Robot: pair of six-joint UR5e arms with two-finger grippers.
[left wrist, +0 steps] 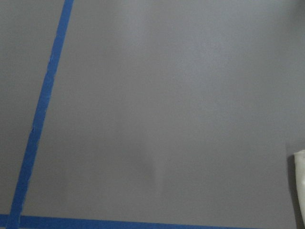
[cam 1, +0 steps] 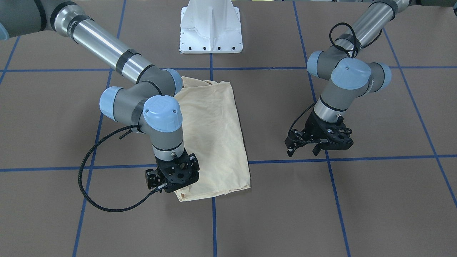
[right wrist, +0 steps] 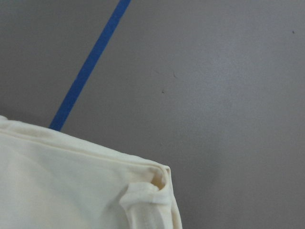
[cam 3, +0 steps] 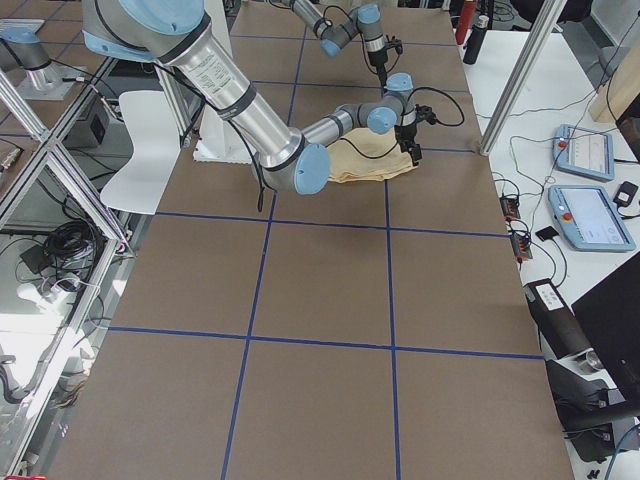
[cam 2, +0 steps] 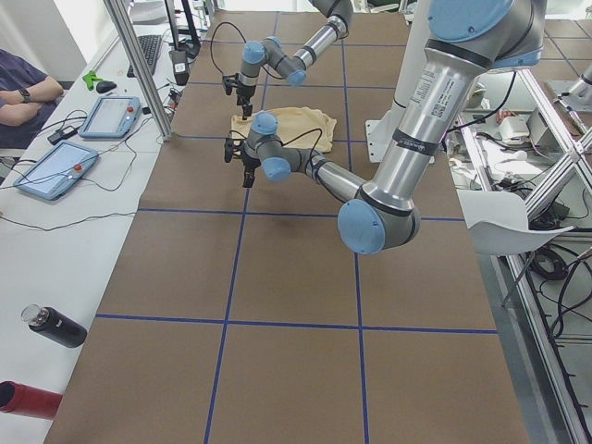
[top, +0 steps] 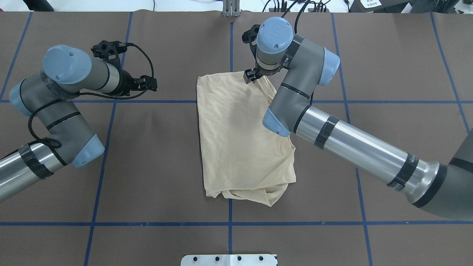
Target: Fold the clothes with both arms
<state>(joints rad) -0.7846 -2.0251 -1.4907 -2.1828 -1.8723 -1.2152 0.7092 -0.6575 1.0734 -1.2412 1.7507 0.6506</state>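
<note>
Found the shirt (top: 236,140) folded into a long rectangle at the middle of the tabletop (top: 155,166). Saw the right gripper (top: 250,77) low at the shirt's corner toward the far edge; could not tell whether clamped on cloth. Saw the left gripper (cam 1: 302,151), jaws apart, over bare tabletop well aside. Seemed best to pinch both far corners level and carry them over evenly.

Left gripper (cam 1: 303,151) hangs with jaws apart — right gripper (cam 1: 170,188) points down, unclear whether clamped on cloth
</note>
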